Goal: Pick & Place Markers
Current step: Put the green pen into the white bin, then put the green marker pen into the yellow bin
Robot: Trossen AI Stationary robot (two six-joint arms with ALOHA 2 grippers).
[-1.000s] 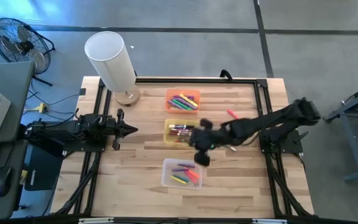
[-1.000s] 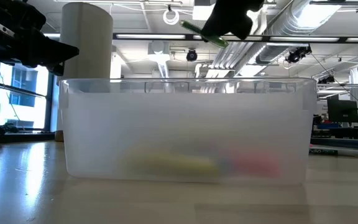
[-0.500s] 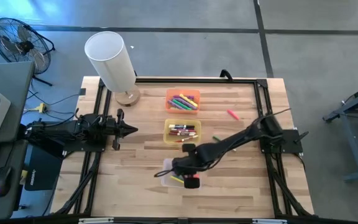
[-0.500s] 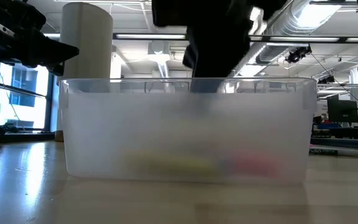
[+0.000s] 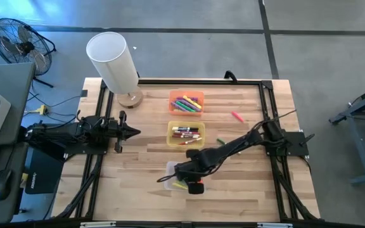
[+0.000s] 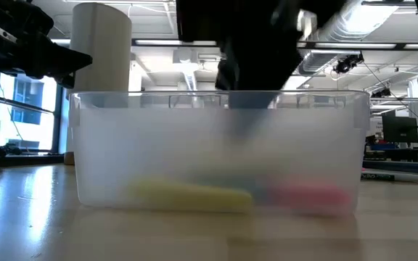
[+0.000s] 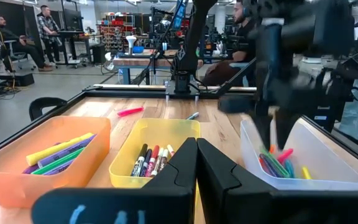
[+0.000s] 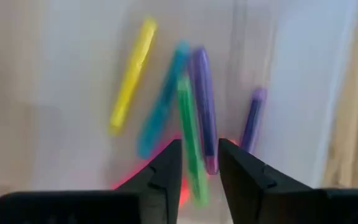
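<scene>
Right tool (image 8: 199,163) spread over clear bin (image 5: 170,170) w/ green marker (image 8: 191,134), blurred, amid mixed-colour markers (image 8: 166,99).

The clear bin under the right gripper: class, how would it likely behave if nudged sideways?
The clear bin looks thin-walled and holds only a few markers, so it is probably light and would slide on the smooth table. Being low and wide, it seems unlikely to tip.

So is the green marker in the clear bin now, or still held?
In the bin. The green marker lies among the others, and the right tool stands open above the clear bin, its fingers apart.
</scene>
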